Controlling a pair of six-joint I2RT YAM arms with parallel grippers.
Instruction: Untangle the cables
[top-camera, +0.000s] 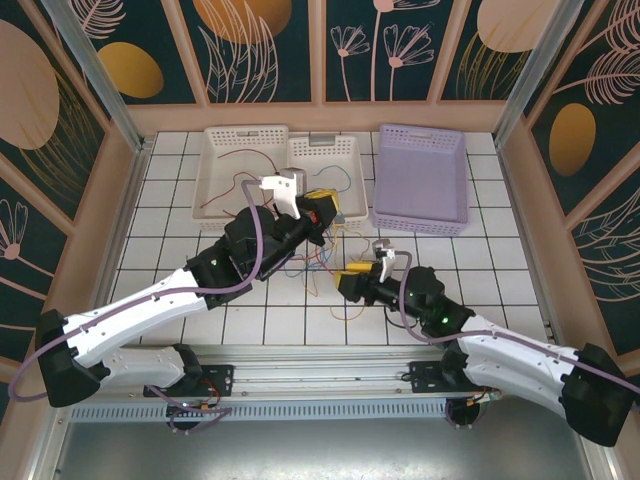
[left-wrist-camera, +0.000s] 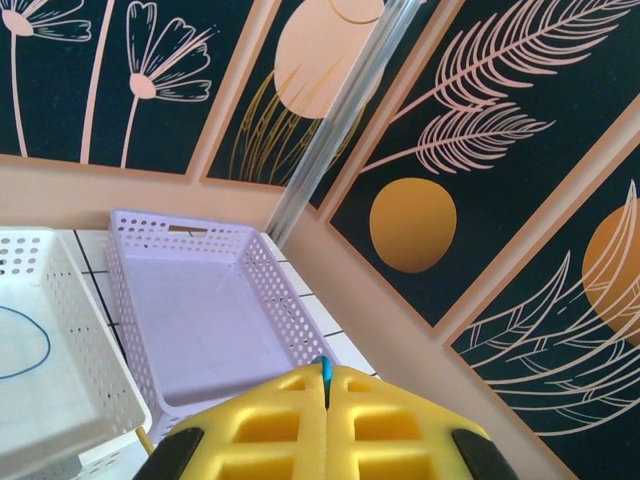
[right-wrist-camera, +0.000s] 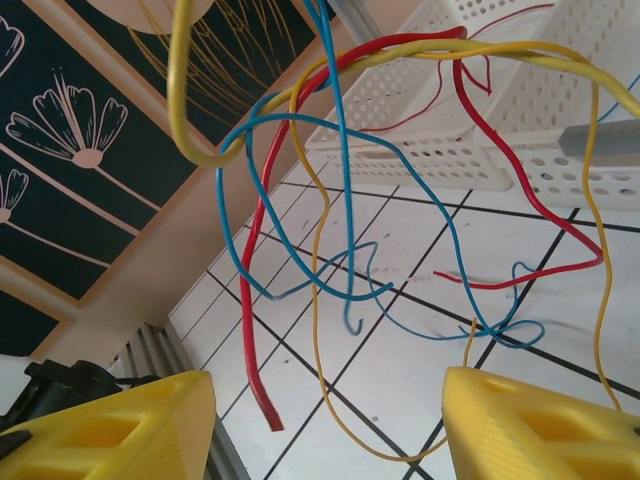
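The cables (top-camera: 318, 258) form a loose tangle of red, blue and yellow strands, lifted over the white tiles between my two grippers. My left gripper (top-camera: 328, 212) holds the tangle's top, its yellow pads shut on a blue cable (left-wrist-camera: 323, 373) that pokes out at the pad tips. My right gripper (top-camera: 346, 285) sits low at the tangle's right side with its jaws open. In the right wrist view a red cable (right-wrist-camera: 262, 290), blue cables (right-wrist-camera: 340, 200) and a thin yellow cable (right-wrist-camera: 318, 260) hang in front of the open right gripper (right-wrist-camera: 325, 425). The yellow one loops down between the pads.
Two white baskets (top-camera: 222, 140) at the back hold red cables, in the left one, and a blue cable (left-wrist-camera: 38, 345), in the right one. A purple basket (top-camera: 420, 215) stands to their right, seen also as the purple basket (left-wrist-camera: 200, 310) ahead of my left gripper. Patterned walls close in the table.
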